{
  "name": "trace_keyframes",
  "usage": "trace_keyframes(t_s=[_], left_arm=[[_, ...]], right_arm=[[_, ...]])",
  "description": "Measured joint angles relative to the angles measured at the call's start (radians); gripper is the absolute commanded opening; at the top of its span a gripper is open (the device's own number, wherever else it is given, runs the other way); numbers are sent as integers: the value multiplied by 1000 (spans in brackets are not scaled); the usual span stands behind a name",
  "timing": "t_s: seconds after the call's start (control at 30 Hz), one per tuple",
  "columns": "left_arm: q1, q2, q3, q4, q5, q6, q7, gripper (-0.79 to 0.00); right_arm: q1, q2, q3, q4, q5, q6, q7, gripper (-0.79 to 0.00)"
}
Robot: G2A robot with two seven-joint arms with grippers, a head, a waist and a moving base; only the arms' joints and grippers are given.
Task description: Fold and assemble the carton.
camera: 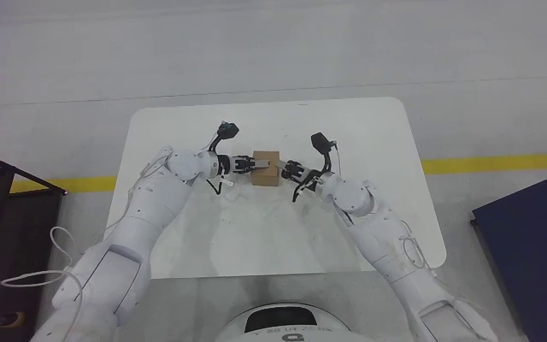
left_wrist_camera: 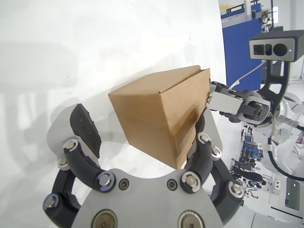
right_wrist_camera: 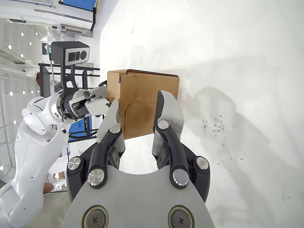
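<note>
**Brown carton, mid-table, between two grippers**

Top view: the carton (camera: pixel 266 168), box-shaped, sits near the middle of the white table (camera: pixel 359 222). The left gripper (camera: pixel 242 165) is at one end and the right gripper (camera: pixel 289 169) at the opposite end.

Left wrist view: the left gripper (left_wrist_camera: pixel 142 122) has its fingers spread wide with the carton (left_wrist_camera: pixel 147 100) between them. One finger stands clear of the cardboard, and the other lies against the carton's side. The top seam is slightly ajar. The right gripper (left_wrist_camera: pixel 215 96) meets the far end.

Right wrist view: the right gripper (right_wrist_camera: pixel 139 103) has its fingers apart, tips at the carton's (right_wrist_camera: pixel 144 88) creased end face. The left gripper (right_wrist_camera: pixel 103 96) is at the far end.
</note>
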Motion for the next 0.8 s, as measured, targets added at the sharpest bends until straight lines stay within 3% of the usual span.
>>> trace_keyframes(t_s=[0.07, 0.57, 0.67, 0.8], left_arm=[[0, 0, 0, 0, 0, 0, 0, 0], [3, 3, -4, 0, 1, 0, 4, 0], [4, 3, -5, -1, -2, -1, 3, 0], [3, 5, -21, 8, -42, -12, -10, 0]], right_arm=[[-5, 1, 4, -10, 4, -6, -7, -425], [25, -1, -36, 6, -48, 47, 15, -514], [24, 1, -39, -4, -63, 62, 18, -449], [7, 3, -23, -31, -32, 37, 11, -308]])
